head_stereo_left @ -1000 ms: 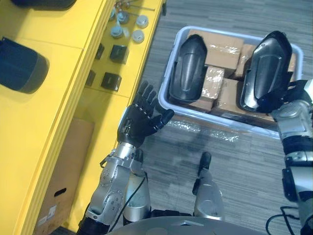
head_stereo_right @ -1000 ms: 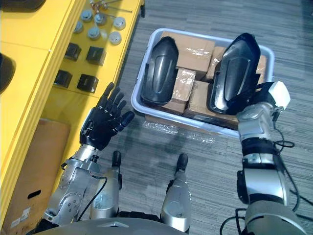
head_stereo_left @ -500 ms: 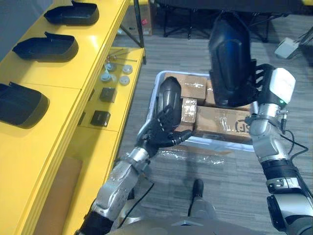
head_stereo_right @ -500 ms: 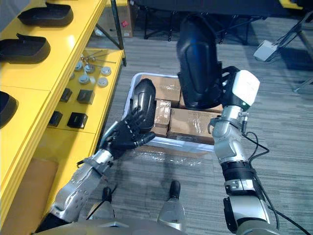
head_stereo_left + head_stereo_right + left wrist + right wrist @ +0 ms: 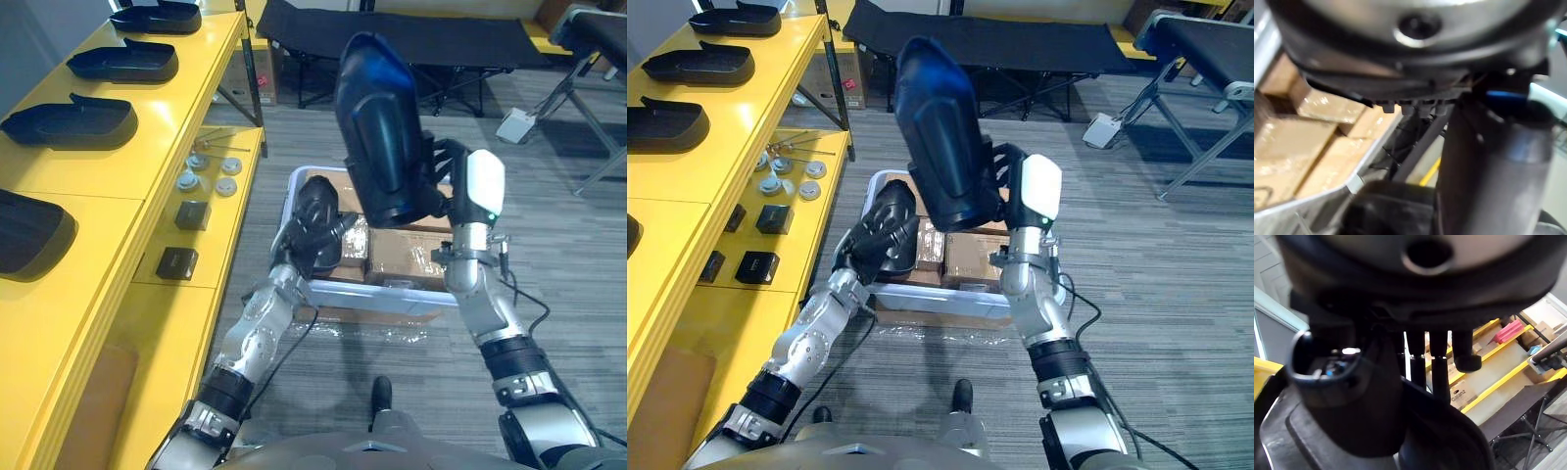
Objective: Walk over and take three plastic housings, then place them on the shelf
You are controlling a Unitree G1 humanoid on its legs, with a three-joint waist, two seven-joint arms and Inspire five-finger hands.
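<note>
My right hand (image 5: 453,186) is shut on a large black plastic housing (image 5: 380,132) and holds it upright, high above the pale bin (image 5: 384,297). A second black housing (image 5: 318,208) leans inside the bin's left end on brown cardboard boxes (image 5: 411,255). My left hand (image 5: 315,245) is above the near end of that housing, with its fingers spread open. The right wrist view shows the fingers (image 5: 1439,364) wrapped on the held housing (image 5: 1366,431).
A yellow shelf (image 5: 118,171) runs along the left, with several black housings (image 5: 71,122) on its top. Its lower level holds small black blocks (image 5: 176,262) and round metal parts (image 5: 208,172). A black folding cot (image 5: 441,39) stands beyond the bin.
The camera has tilted up. My right hand has raised its housing higher above the bin. My left hand has reached forward, still open in the air, to above the housing in the bin.
</note>
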